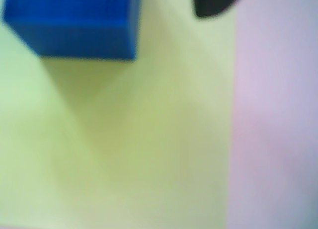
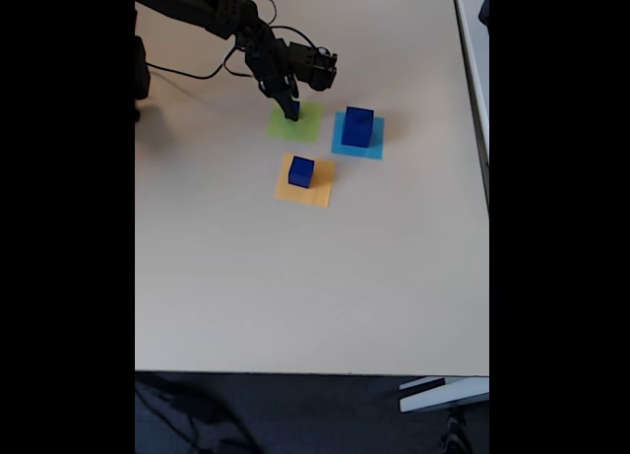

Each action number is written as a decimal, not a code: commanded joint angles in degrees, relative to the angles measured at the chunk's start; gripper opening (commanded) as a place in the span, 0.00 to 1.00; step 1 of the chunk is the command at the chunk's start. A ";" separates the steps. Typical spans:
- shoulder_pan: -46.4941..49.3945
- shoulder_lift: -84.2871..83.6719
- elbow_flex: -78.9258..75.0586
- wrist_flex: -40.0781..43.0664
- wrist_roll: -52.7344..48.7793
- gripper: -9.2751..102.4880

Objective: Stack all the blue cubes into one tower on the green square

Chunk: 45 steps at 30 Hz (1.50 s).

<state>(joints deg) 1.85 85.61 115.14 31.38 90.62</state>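
Fixed view shows the gripper (image 2: 292,111) over the green square (image 2: 295,124), with a small blue cube (image 2: 291,107) at its tips; whether the fingers pinch it, I cannot tell. Two more blue cubes sit apart: the large one (image 2: 357,126) on the cyan square (image 2: 340,144), the middle one (image 2: 301,171) on the orange square (image 2: 315,190)

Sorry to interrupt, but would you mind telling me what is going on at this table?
A single robot arm is reaching over the green square, its gripper low above it. The wrist view shows a blue cube on that green paper. Two other blue cubes wait elsewhere: the tall one on the cyan square, a smaller one on the orange square.
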 commanded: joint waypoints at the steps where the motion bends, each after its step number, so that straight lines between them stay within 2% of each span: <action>1: -0.09 0.35 -1.76 -1.05 -0.09 0.24; 26: 0.62 1.76 2.20 -2.20 -1.14 0.24; 45: 1.58 1.76 0.26 -1.76 -3.78 0.17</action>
<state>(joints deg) 2.64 85.61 117.69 30.15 87.54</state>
